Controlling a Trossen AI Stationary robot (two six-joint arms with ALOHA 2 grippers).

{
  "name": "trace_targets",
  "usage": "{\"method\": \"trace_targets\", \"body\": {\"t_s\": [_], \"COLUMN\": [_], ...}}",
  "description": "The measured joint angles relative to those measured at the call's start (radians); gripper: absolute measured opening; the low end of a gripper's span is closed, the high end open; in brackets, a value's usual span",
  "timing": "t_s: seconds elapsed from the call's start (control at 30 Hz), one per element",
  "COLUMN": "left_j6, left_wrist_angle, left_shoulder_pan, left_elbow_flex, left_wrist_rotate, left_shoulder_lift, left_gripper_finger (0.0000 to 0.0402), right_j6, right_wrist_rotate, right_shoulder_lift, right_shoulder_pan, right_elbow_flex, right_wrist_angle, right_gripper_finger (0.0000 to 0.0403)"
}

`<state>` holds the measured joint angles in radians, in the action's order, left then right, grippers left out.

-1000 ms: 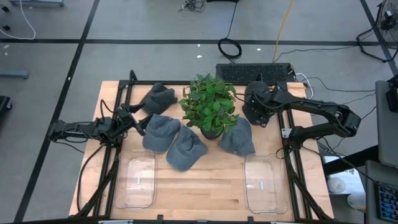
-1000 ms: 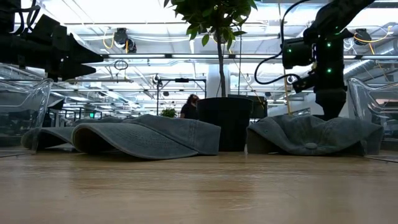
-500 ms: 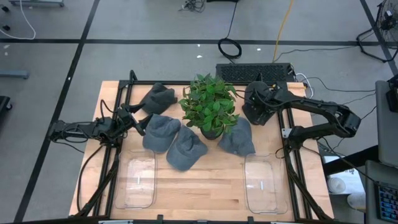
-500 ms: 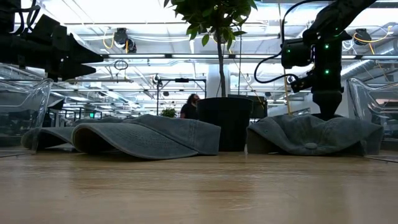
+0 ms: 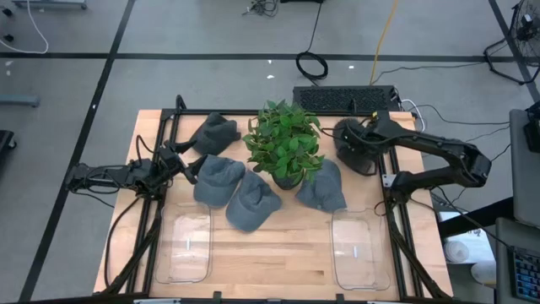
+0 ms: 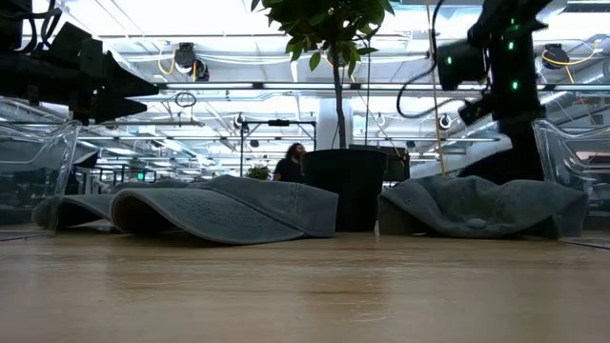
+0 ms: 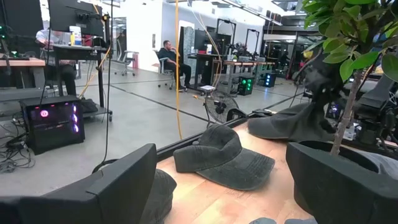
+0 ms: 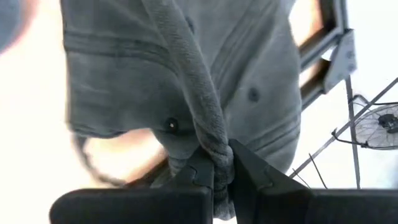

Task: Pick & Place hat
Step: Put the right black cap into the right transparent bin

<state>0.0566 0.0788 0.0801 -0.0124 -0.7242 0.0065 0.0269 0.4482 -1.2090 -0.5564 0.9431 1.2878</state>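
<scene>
Now rt claw (image 8: pixel 221 171) pinches hat (image 8: pixel 186 81) fold.

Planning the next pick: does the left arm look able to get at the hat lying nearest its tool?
Probably yes. The left tool hangs open just beside that hat, with nothing between them. The right tool is shut on another hat across the table.
</scene>
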Motion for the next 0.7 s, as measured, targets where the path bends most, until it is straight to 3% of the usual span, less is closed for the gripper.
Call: {"method": "trace_targets", "body": {"t_s": [0.33, 0.5, 0.7], "left_j6": [0.0, 0.0, 0.0], "left_wrist_angle": [0.0, 0.0, 0.0], "left_shoulder_pan": [0.0, 0.0, 0.0], "left_elbow_flex": [0.0, 0.0, 0.0], "left_wrist_rotate": [0.0, 0.0, 0.0], "left_shoulder_lift": [0.0, 0.0, 0.0], "left_gripper_finger": [0.0365, 0.0365, 0.0365], "right_j6": [0.059, 0.071, 0.118], "right_wrist_rotate": [0.105, 0.091, 0.145], "right_shoulder_lift": [0.022, 0.034, 0.033], "right_shoulder_pan": [0.086, 0.109, 0.114], "right_elbow_flex": [0.261, 0.387, 0.518], "right_wrist_angle": [0.287, 0.284, 0.283], "right_gripper_finger": [0.0011, 0.0011, 0.0011]}}
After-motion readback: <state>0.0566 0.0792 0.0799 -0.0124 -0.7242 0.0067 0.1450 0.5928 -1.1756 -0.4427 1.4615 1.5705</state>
